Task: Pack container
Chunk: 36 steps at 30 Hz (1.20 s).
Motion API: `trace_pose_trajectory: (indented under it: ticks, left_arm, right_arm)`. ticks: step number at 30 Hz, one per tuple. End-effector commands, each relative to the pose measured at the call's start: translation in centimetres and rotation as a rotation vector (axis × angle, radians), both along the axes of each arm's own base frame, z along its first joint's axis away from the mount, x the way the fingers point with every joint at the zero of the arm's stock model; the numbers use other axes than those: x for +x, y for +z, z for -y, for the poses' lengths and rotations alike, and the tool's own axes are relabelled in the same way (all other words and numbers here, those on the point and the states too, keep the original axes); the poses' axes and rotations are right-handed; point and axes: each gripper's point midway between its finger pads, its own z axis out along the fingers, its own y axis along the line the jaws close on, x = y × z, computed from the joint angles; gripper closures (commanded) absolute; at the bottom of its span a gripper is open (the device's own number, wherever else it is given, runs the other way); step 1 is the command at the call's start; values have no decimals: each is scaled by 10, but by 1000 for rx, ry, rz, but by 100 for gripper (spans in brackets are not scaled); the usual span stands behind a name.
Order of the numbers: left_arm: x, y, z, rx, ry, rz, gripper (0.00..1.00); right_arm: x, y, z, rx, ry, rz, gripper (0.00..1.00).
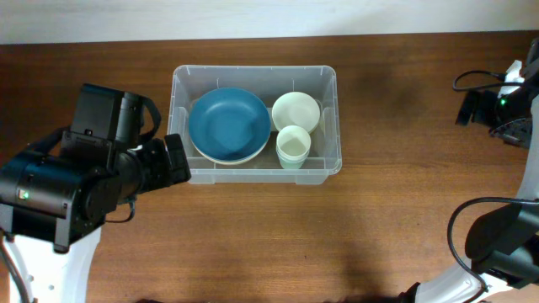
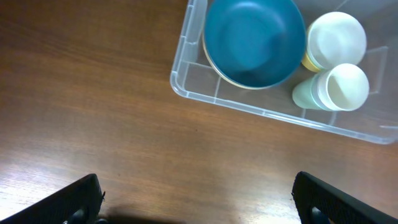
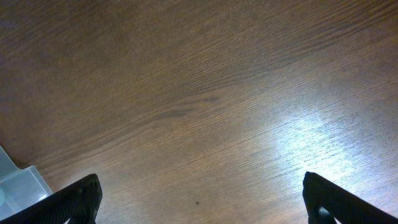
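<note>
The container (image 1: 255, 70) is a clear plastic tub at the table's middle. It holds a blue bowl (image 1: 229, 126) stacked on a pale one, a white bowl (image 1: 296, 110) and stacked pale green cups (image 1: 291, 148). My left gripper (image 1: 179, 160) is open and empty, just off the tub's left front corner. In the left wrist view the gripper (image 2: 199, 208) hangs over bare wood, with the tub (image 2: 186, 87), blue bowl (image 2: 254, 40), white bowl (image 2: 336, 37) and cups (image 2: 339, 90) ahead. My right gripper (image 3: 202, 208) is open and empty over bare wood.
The right arm (image 1: 497, 105) sits at the table's far right edge with black cables. A corner of the tub (image 3: 18, 183) shows at the lower left of the right wrist view. The left arm's body (image 1: 59, 189) covers the front left of the table.
</note>
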Motion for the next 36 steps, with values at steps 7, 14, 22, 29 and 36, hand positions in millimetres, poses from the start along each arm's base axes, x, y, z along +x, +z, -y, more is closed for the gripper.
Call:
trace_pose_trajectory:
  ticks: [7, 14, 22, 29, 36]
  left_arm:
    - [-1, -29, 6, 80, -198, -62, 1]
    - [26, -46, 13, 63, -232, 202, 1]
    - [22, -78, 31, 95, -548, 513, 0]
    - [5, -106, 20, 83, -536, 694, 0]
    - [-6, -109, 17, 122, -519, 873, 1]
  right_arm:
    - [0, -2, 1, 6, -9, -4, 1]
    - [0, -2, 1, 6, -9, -4, 1]
    - [0, -2, 1, 6, -9, -4, 1]
    - [0, -2, 1, 6, -9, -4, 1]
    - [0, -2, 1, 6, -9, -4, 1]
